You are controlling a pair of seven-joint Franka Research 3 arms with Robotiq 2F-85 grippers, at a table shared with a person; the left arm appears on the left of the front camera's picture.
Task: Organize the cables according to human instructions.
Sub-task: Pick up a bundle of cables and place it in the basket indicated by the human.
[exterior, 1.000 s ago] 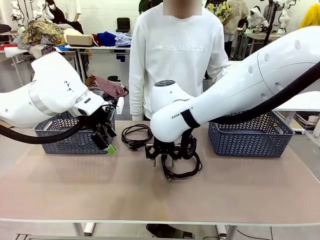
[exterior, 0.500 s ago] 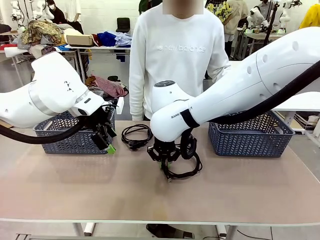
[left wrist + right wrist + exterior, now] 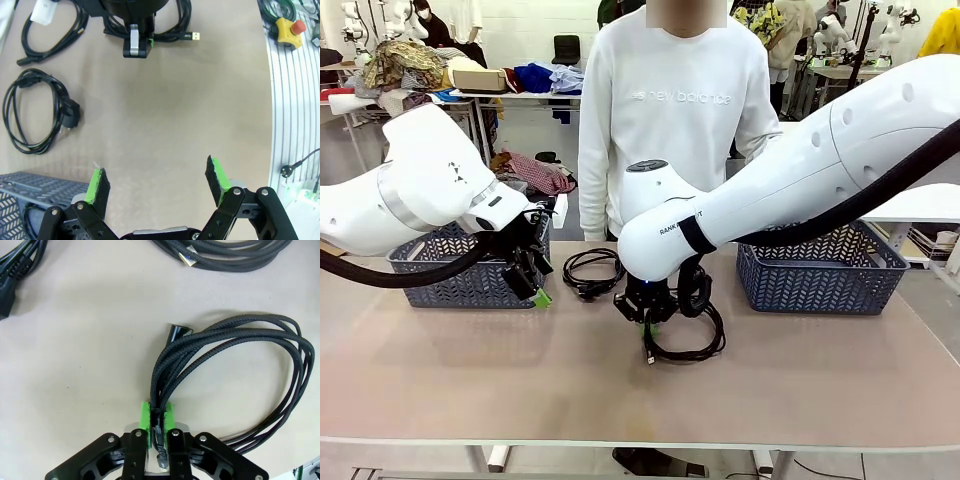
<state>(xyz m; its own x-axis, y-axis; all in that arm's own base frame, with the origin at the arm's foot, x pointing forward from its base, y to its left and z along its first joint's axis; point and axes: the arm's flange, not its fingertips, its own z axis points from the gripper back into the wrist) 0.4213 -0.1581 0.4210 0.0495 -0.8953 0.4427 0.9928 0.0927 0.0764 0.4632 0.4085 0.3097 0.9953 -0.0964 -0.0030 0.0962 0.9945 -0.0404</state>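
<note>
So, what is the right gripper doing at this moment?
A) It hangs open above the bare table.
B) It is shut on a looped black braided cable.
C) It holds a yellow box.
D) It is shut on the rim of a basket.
B: in the right wrist view, the right gripper has its jaws closed tight on the strands of the braided black cable.

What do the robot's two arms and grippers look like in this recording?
Both arms are glossy white with rounded joints. The left arm has a grey band; the right arm has a black band and small dark lettering. A thick black hose trails along each. The left gripper and right gripper are black linkages with bright green pads.
</note>
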